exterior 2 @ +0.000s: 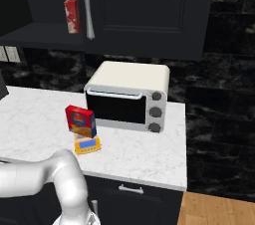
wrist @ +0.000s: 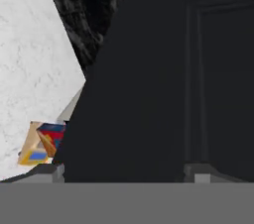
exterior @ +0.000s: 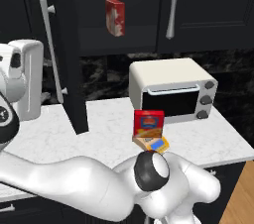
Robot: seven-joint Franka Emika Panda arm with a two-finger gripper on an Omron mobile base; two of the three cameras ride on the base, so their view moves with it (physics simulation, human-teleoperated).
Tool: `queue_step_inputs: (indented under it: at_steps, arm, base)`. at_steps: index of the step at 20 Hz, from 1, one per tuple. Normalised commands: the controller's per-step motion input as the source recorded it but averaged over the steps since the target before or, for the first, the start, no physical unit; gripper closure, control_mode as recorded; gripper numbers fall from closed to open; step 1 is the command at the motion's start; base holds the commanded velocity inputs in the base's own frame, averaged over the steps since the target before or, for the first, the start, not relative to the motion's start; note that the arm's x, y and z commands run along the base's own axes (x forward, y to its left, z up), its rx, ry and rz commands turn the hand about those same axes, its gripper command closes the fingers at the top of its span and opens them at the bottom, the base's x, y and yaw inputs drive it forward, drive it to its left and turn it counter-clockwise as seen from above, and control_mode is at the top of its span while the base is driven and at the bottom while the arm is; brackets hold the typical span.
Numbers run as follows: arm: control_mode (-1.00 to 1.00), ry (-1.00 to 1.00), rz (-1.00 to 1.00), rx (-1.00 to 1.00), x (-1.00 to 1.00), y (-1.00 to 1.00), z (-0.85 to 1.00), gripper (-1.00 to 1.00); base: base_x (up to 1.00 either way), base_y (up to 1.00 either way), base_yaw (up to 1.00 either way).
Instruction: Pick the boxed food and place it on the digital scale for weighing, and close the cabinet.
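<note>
The cabinet door [wrist: 163,79] fills the hand view; the gripper is open and empty. One boxed food [exterior: 148,123] at centre stands on one scale [exterior: 155,144], partly covering it.

Obstacles: open cabinet door [exterior: 69,59] jutting over the counter [exterior: 44,134]; toaster oven [exterior: 171,89] just behind the boxed food [exterior: 148,124]. Open counter lies between door and box.
</note>
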Motion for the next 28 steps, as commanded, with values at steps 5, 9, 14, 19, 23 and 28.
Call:
queue_step_inputs:
  at_steps: [5,9,14,19,23,28]
  arm:
    - [-1.00,-0.07,0.01,0.25,0.00,-1.00,0.41,-1.00]
    - [-1.00,0.00,0.06,0.28,0.24,-1.00,0.38,-1.00]
    - [-1.00,0.00,0.14,0.32,0.83,-1.00,0.07,-1.00]
    - [-1.00,0.00,0.23,0.35,1.00,-1.00,-0.07,-1.00]
    - [-1.00,-0.02,0.22,0.31,1.00,-1.00,-0.07,-1.00]
    - [-1.00,-0.04,0.19,0.23,0.80,-0.76,0.00,-1.00]
  base:
    - [0.00,0.00,0.00]
    - [0.00,0.00,0.00]
    - [0.00,0.00,0.00]
    - [0.00,0.00,0.00]
    - [0.00,0.00,0.00]
    - [0.00,0.00,0.00]
